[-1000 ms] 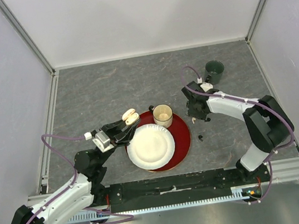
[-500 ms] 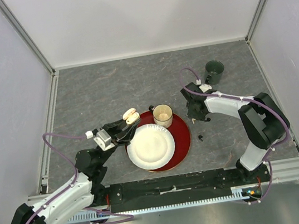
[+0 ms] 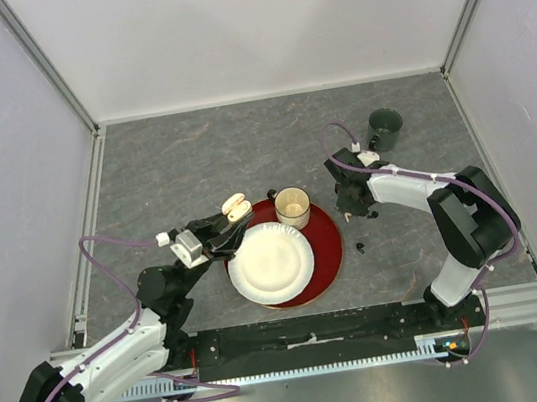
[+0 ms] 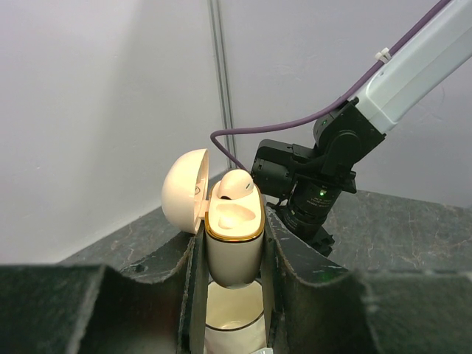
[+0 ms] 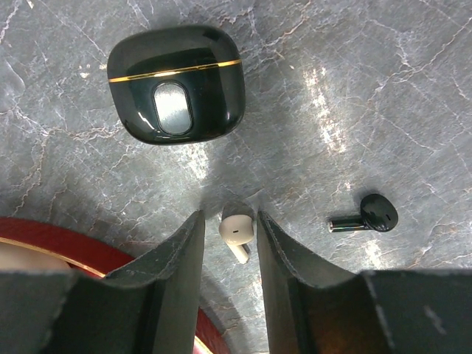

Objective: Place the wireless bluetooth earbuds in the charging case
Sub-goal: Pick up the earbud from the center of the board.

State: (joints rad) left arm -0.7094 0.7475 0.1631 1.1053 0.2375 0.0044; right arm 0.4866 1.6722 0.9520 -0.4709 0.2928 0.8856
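Note:
My left gripper [image 4: 233, 234] is shut on the white charging case [image 4: 234, 258], held upright to the left of the cream mug. Its lid [image 4: 184, 190] hangs open to the left, and one white earbud [image 4: 236, 184] sits in the far socket. From the top view the case [image 3: 235, 206] is at the red tray's left rim, with the left gripper [image 3: 229, 226] to its lower left. My right gripper [image 5: 230, 220] points down at the table and straddles a second white earbud [image 5: 237, 227], with small gaps on both sides. A black earbud [image 5: 369, 215] lies to its right. A closed black case [image 5: 177, 82] lies beyond.
A red round tray [image 3: 327, 243] holds a white paper plate [image 3: 270, 261] and a cream mug [image 3: 292, 205]. A dark cup [image 3: 385, 125] stands at the back right. The black earbud [image 3: 361, 246] lies just off the tray's right rim. White walls enclose the table.
The right gripper's jaws have narrowed around the white earbud on the table. The left gripper has stayed shut on the white case and has barely shifted.

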